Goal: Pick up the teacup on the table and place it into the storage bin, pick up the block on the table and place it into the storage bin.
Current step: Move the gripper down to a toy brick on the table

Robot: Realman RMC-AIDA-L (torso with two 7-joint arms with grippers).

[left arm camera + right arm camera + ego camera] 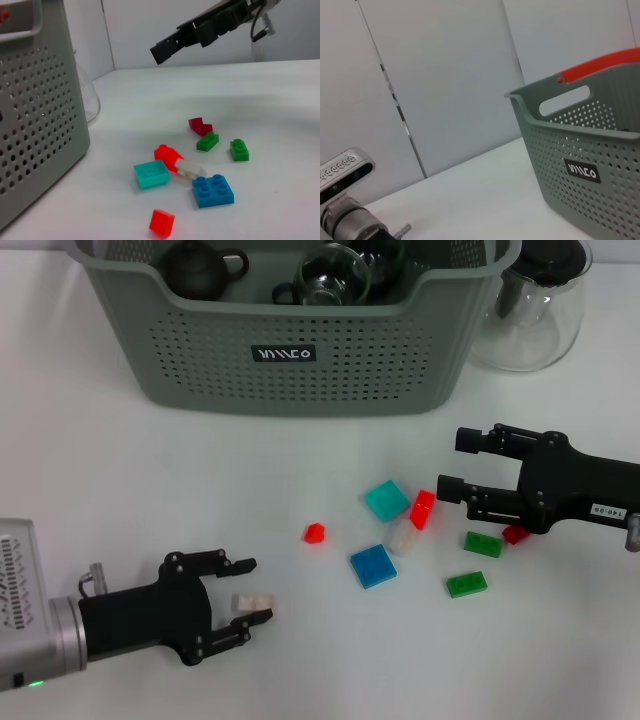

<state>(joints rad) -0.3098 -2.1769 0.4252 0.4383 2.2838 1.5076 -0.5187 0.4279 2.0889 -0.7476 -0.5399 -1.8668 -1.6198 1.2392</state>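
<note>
The grey-green storage bin [300, 380] stands at the back; it also shows in the left wrist view [35, 125] and the right wrist view [590, 170]. A glass teacup [330, 280] and a dark teapot [200, 268] lie inside it. No teacup shows on the table. My left gripper [255, 592] is low at the front left, open, with a small white block [253, 603] on the table between its fingers. My right gripper [455, 462] hovers open and empty at the right, above the loose blocks; it also shows in the left wrist view [165, 47].
Loose blocks lie mid-table: teal [386, 500], red [422, 509], a clear one [402, 537], blue [373, 566], small red [315, 533], two green ones [483, 544] [467, 585]. A clear glass pot with a black lid [530, 300] stands right of the bin.
</note>
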